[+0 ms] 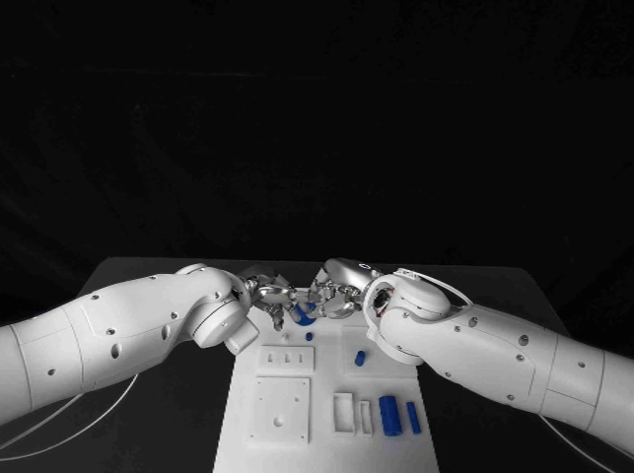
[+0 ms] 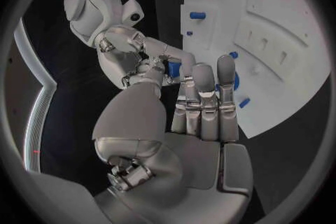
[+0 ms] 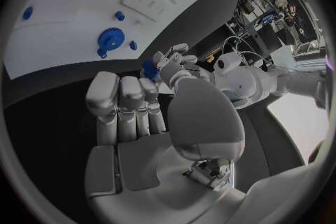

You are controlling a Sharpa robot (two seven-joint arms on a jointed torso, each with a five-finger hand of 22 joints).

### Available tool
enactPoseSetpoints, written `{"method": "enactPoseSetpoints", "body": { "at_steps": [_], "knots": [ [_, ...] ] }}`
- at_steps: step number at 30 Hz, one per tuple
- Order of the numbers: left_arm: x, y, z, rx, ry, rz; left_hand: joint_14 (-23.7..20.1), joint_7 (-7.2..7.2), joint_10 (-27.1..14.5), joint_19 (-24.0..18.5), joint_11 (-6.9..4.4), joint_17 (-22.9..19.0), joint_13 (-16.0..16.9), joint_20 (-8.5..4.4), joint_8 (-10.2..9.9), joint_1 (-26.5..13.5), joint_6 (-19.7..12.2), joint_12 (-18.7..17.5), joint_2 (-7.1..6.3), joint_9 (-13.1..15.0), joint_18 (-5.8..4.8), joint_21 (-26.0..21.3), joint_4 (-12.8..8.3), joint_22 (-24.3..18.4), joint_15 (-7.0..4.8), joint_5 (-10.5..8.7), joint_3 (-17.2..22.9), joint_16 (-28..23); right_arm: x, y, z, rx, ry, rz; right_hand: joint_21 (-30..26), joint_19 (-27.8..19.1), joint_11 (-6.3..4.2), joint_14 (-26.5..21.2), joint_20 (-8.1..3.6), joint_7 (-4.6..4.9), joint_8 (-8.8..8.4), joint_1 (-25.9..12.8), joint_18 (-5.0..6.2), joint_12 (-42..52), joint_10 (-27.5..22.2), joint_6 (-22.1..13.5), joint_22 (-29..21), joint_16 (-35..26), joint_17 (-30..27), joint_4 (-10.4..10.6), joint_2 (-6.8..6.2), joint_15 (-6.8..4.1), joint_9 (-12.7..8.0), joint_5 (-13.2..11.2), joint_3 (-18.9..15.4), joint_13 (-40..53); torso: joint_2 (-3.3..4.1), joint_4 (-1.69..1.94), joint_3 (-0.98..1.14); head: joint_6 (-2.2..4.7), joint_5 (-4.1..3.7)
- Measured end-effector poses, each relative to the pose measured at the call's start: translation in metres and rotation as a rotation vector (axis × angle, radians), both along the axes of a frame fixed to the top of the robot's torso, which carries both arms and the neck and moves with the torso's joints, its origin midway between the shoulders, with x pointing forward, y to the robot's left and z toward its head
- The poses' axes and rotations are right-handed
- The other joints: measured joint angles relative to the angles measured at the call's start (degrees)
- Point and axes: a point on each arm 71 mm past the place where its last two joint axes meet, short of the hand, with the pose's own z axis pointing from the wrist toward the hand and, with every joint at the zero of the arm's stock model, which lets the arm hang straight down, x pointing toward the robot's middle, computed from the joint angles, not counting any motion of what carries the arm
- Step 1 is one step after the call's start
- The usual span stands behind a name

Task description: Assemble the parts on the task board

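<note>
a small blue part (image 2: 173,69) is pinched by the right hand (image 1: 338,296) against the fingertips of the left hand (image 1: 271,292) above the far end of the task board (image 1: 331,434) (a handover, seemingly), so a firm left-hand grasp is called for before release.

Dim, dark surroundings; the white task board (image 1: 281,414) glares; wrist views bend at edges.

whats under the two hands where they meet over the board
Below the left hand and right hand lies the far end of the task board, with a blue gear on it. A small blue part sits between their fingers; which hand holds it is unclear.
</note>
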Motion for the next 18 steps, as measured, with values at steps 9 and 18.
{"method": "enactPoseSetpoints", "body": {
  "at_steps": [9,18],
  "knots": [
    [0.0005,-0.0008,-0.0034,0.007,0.009,-0.005,-0.21,0.20,0.00,0.00,0.00,-0.10,-0.01,0.00,0.00,0.00,-0.20,-0.01,0.00,-0.25,0.00,-0.33,-0.15,0.29,0.21,0.00,-0.16,-0.01,-0.0005,0.0006,0.0003,0.000,0.000,0.002,0.00,0.00,0.00,0.00,0.00,-0.05,-0.04,-0.06,0.00,0.00,0.00,-0.13,0.00,0.00,0.00,0.00,-0.06,0.00,-0.03,-0.01,-0.01,-0.01,0.01,-0.05,-0.03,-0.03,0.03],
    [0.0011,-0.0009,-0.0043,0.007,0.011,-0.004,-0.21,0.25,0.00,0.00,0.00,-0.29,-0.16,0.00,0.00,0.24,-0.56,-0.32,0.81,-1.49,0.00,-1.35,-0.91,1.47,0.21,0.00,-0.50,-0.01,-0.0009,0.0013,0.0001,-0.003,0.003,0.003,0.00,0.00,0.01,0.00,0.00,0.00,-0.10,0.17,0.00,0.00,-0.01,-0.18,-0.01,0.00,-0.01,-0.06,0.17,0.00,-0.02,-0.01,-0.07,-0.05,-0.01,-0.03,-0.04,0.06,-0.05]
  ]
}}
